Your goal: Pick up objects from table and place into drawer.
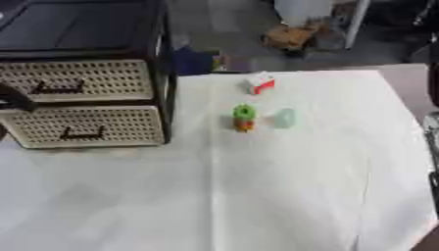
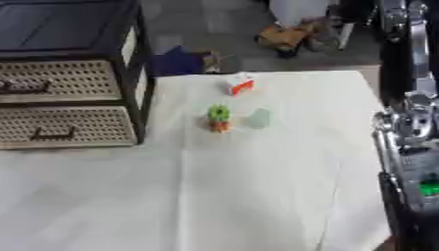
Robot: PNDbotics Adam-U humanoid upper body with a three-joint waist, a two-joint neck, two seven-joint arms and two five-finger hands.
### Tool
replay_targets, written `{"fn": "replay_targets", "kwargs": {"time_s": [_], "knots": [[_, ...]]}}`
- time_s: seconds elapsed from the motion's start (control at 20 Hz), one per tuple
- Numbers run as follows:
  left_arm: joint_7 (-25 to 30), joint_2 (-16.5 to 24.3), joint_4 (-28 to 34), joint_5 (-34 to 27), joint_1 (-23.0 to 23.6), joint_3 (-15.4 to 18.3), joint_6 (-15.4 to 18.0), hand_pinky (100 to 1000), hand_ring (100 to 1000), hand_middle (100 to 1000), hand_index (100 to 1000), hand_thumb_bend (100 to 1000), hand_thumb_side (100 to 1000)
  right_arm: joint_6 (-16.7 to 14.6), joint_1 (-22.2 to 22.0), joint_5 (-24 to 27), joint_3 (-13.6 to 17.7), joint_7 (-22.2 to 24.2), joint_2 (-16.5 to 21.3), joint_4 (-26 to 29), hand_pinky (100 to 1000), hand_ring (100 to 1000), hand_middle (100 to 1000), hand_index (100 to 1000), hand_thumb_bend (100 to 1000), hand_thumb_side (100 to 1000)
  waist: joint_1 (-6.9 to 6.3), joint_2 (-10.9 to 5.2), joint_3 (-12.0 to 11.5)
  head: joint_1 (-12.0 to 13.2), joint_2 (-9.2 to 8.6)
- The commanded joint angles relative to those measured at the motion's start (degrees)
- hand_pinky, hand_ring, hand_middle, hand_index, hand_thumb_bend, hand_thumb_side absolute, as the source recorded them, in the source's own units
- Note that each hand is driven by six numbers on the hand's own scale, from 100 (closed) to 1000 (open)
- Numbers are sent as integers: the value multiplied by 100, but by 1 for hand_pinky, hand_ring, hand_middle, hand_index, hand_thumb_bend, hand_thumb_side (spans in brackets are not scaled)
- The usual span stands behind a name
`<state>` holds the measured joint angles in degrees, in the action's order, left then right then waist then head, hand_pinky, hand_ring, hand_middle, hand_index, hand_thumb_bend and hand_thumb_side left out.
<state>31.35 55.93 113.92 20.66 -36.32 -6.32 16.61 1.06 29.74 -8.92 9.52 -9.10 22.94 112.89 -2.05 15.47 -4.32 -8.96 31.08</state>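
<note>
White cloth covers the bench [image 1: 283, 196], with a black-framed drawer unit [image 1: 85, 73] at its left.
Both woven-front drawers, upper [image 1: 77, 81] and lower [image 1: 85, 126], sit closed. Mid-bench lie a red-and-white block [image 1: 260, 83], a green-and-orange toy [image 1: 244, 117] and, just beside it, a pale green piece [image 1: 282, 118]. Both arms show; the right one's hand is visible.

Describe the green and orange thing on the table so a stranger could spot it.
Start at the black drawer unit at the table's left. On the white cloth to its right lie three small things; the green and orange one is nearest the drawers, beside a pale green one.
</note>
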Motion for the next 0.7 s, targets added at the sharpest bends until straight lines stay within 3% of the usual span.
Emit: {"fn": "replay_targets", "kwargs": {"time_s": [0.05, 0.2, 0.45, 0.7], "knots": [[25, 155, 67, 91, -71, 124, -39, 100, 100, 100, 838, 100, 1000, -10, 69, -23, 26, 12, 130, 49, 645, 609, 559, 805, 100, 1000, 2, -138, -26, 8, -49], [4, 161, 67, 135, -98, 105, -251, 100, 100, 100, 895, 100, 1000, -2, 69, -27, 17, 13, 90, 75, 645, 609, 559, 804, 100, 1000, 5, -170, -32, 15, -42], [93, 165, 67, 174, -259, -17, -581, 100, 100, 100, 885, 100, 1000, 6, 77, -36, 5, 27, 72, 93, 646, 609, 559, 804, 100, 1000, 2, -183, -21, 31, -8], [393, 138, 67, 231, -443, -83, -711, 100, 100, 100, 902, 100, 1000, 4, 86, -46, -1, 40, 68, 102, 646, 610, 559, 804, 100, 1000, -9, -195, -10, 95, 35]]}}
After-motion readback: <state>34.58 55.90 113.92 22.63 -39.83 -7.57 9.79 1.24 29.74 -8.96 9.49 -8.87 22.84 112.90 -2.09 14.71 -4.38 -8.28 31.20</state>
